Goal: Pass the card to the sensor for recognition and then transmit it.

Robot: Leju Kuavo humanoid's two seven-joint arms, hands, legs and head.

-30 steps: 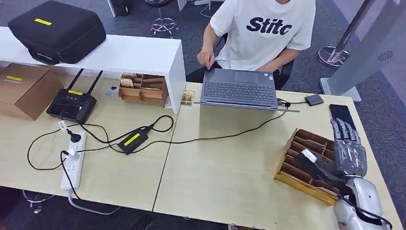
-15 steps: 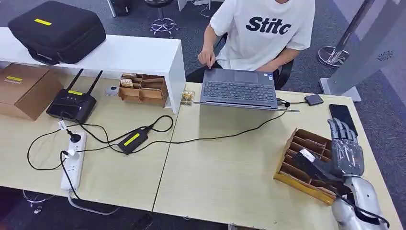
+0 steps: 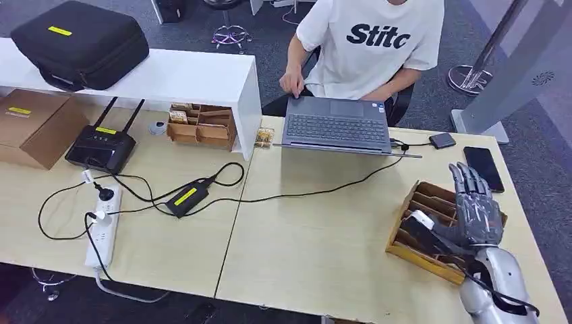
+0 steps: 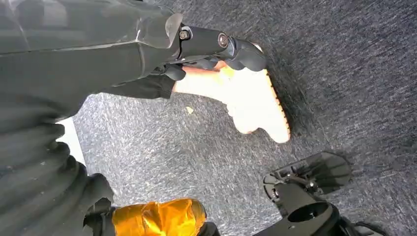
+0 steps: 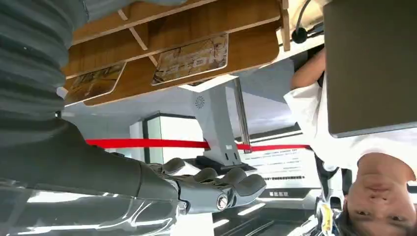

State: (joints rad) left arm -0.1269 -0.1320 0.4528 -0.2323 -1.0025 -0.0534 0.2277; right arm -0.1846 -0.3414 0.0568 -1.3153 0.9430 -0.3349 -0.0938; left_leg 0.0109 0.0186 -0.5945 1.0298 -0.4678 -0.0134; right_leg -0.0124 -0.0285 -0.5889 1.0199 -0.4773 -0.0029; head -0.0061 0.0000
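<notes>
At the table's right end stands a slotted wooden card tray. My right hand hovers over its right half, fingers stretched out and apart, holding nothing. The right wrist view looks into the tray, where two printed cards stand tilted in its compartments; that hand's fingers are straight and apart from the cards. My left hand hangs beside the body over grey carpet, fingers extended with nothing in them.
A person sits behind the table at an open laptop. A black phone lies just beyond the tray. Cables, a power strip, a router and another wooden organiser occupy the left half.
My right hand has slid left and slightly forward, from the tray's right edge to above its compartments. Nothing was taken hold of.
</notes>
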